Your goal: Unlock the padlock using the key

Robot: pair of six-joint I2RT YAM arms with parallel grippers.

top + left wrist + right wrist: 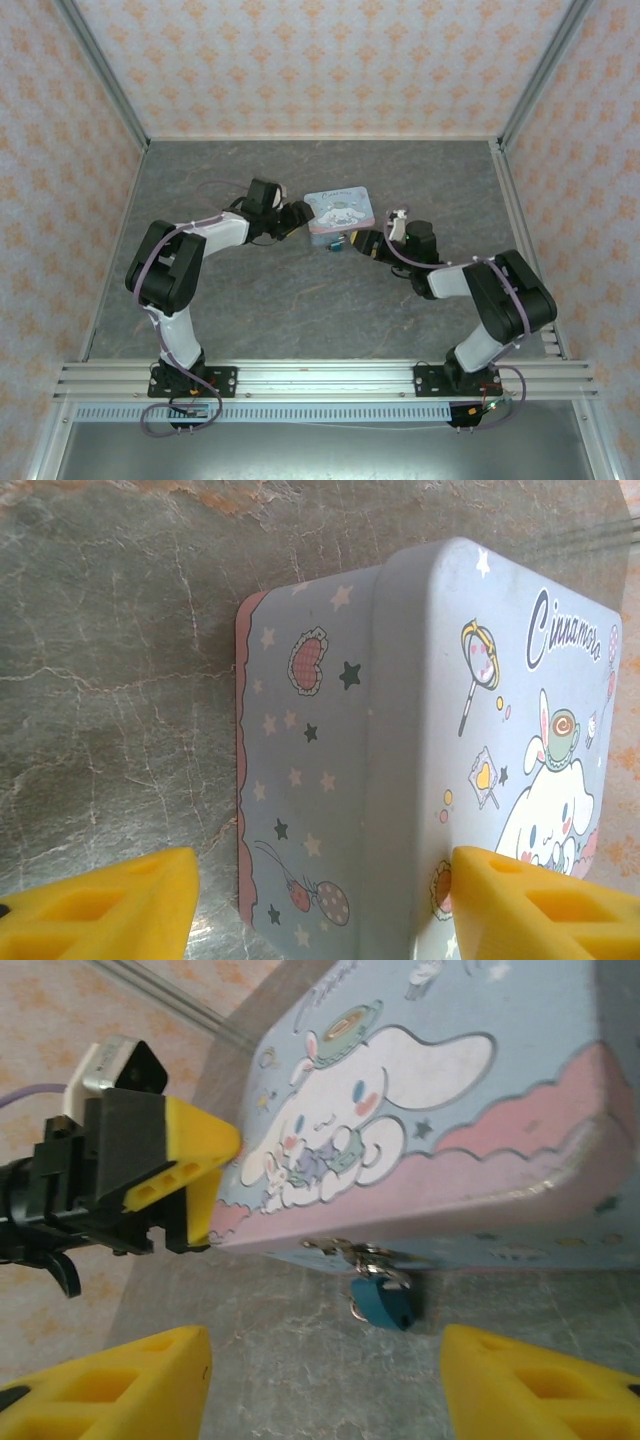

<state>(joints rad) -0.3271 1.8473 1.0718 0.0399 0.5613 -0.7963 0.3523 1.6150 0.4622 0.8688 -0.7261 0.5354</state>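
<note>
The padlock (385, 1300) hangs shackle-up from the front edge of the tin (450, 1110), straight ahead of the right claw (325, 1365) and between its wide, empty fingers, nearer it than the left claw (320, 880), which is spread wide astride the tin's end.

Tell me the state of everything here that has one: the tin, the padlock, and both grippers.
Tin: lid shut, padlock at its clasp.
Padlock: hanging from the tin's clasp, shackle looks closed.
Left gripper: open, at the tin's end, not clamped on it.
Right gripper: open, empty, short of the padlock.
</note>
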